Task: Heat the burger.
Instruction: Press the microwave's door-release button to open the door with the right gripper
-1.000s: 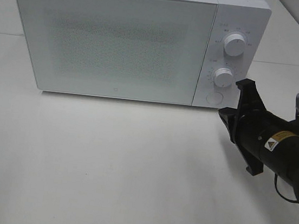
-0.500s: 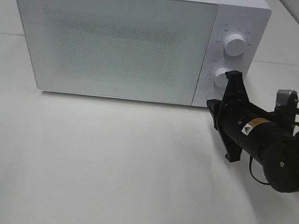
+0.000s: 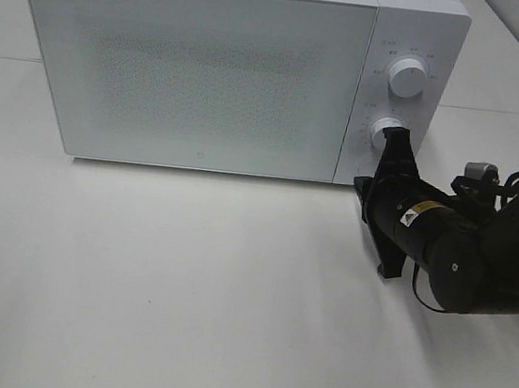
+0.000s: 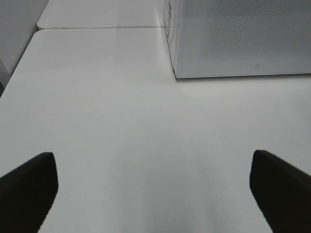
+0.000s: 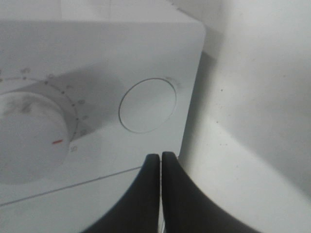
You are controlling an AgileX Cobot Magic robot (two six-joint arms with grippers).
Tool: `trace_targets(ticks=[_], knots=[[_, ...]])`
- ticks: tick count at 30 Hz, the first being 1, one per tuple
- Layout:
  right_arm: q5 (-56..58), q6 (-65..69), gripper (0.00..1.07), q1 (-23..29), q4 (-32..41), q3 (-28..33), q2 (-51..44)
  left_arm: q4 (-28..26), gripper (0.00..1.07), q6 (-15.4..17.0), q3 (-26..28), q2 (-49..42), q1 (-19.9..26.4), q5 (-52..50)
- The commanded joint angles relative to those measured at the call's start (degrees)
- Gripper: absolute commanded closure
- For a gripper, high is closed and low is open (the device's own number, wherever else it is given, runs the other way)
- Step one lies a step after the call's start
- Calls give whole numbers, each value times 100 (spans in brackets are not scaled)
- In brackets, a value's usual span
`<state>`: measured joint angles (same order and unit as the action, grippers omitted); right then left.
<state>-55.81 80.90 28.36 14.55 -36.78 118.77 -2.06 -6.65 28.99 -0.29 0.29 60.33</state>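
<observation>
The burger is hidden from every view. The white microwave stands at the back of the table with its door closed. My right gripper is shut with nothing in it, and its tip is close in front of the round button low on the control panel. In the right wrist view the shut gripper points just below that button, beside the lower knob. I cannot tell whether it touches the panel. My left gripper is open and empty above the bare table, left of the microwave.
Two white knobs sit on the panel, the upper knob above the lower knob. The white table stretches in front of the microwave. A table seam runs behind the microwave.
My right arm has swung left and forward to the microwave's control panel, bringing its shut tip up to the round button. The left gripper has stayed open.
</observation>
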Motion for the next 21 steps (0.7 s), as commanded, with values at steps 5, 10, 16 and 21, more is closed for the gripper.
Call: trace_targets(ticks=[5,10,16,21], knots=[[52,-206,107,-34,218,-143,-11,-11,4,29,-6,-109,11,-40],[52,-309,107,-172,281,-183,-11,-11,4,29,-6,-109,11,-40],[103,-321,107,-235,264,-258,97,-11,4,29,-6,-109,11,-40],[143,-235,107,-235,172,-476,223,-11,4,29,-6,-109,11,-40]])
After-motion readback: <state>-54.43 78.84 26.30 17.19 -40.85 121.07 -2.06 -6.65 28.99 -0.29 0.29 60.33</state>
